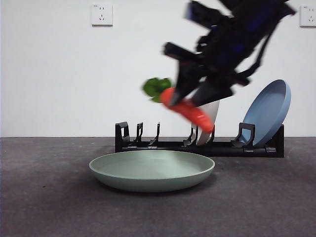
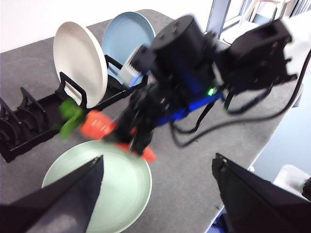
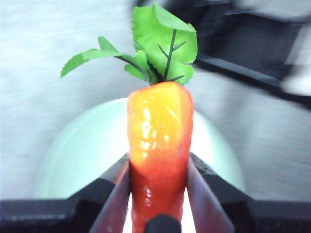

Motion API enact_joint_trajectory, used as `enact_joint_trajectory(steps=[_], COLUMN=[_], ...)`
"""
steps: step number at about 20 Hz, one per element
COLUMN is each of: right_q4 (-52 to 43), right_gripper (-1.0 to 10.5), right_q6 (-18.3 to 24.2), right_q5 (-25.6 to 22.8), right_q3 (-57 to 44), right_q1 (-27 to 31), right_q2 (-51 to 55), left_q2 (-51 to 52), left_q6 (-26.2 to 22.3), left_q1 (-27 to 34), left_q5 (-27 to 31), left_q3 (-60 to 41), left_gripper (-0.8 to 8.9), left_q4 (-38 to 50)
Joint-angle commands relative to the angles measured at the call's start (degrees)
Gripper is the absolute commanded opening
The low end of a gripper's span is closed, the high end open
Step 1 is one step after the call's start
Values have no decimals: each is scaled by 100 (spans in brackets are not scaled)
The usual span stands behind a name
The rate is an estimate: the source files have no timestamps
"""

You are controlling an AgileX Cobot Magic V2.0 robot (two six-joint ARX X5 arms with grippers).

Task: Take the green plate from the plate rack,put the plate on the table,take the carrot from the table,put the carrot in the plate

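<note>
From the front, the green plate [image 1: 152, 170] lies flat on the table [image 1: 44, 197], out of the rack [image 1: 197, 145]; the carrot [image 1: 190, 112] hangs above it. The left wrist shows the left gripper [image 2: 158, 194] spread wide, holding nothing. The right wrist shows the right gripper [image 3: 158, 187] clamped on the carrot; only the drop remains.

1. We see a robot test room or lab rather than a home: a bare white wall [image 1: 59, 74] with two wall sockets [image 1: 101, 15] behind a grey surface [image 1: 44, 197].
2. We note a cabled black robot arm [image 2: 189, 73] and a toy carrot [image 1: 190, 112], a staged prop.
3. We see window frames [image 2: 218, 19] beyond the surface's edge.
</note>
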State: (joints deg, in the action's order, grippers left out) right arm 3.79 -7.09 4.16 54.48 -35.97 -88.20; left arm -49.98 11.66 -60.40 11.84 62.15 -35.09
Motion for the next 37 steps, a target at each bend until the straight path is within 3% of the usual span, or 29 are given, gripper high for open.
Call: enact_joint_trajectory(steps=[1, 10, 11, 14, 19, 23, 31, 37], right_q4=[-306, -772, -804, -817, -579, 973, 5243, 6240], right_gripper=[-13, 10, 88, 490, 535, 534, 532, 505], right_q6=[-249, -402, -402, -407, -402, -400, -402, -402], right_q5=[-280, -284, -262, -264, -269, -249, 649, 643], right_q3=[-35, -35, -35, -28, -26, -24, -24, -24], right_q1=[-299, -472, -474, -476, -476, -479, -476, -476], right_q2=[-400, -1543, -1543, -1510, -643, 868, 3816, 4795], left_q2=[4, 4, 4, 4, 4, 4, 4, 4], left_q6=[35, 35, 35, 35, 35, 13, 15, 17], left_q1=[0, 0, 0, 0, 2, 2, 0, 0], left_q5=[4, 7, 7, 7, 13, 13, -44, -560], left_q3=[-7, -7, -7, -7, -7, -7, -7, -7], left_gripper=[377, 376, 376, 377, 376, 376, 374, 350], left_q4=[-20, -105, -103, -129, -214, -459, -1231, -1609])
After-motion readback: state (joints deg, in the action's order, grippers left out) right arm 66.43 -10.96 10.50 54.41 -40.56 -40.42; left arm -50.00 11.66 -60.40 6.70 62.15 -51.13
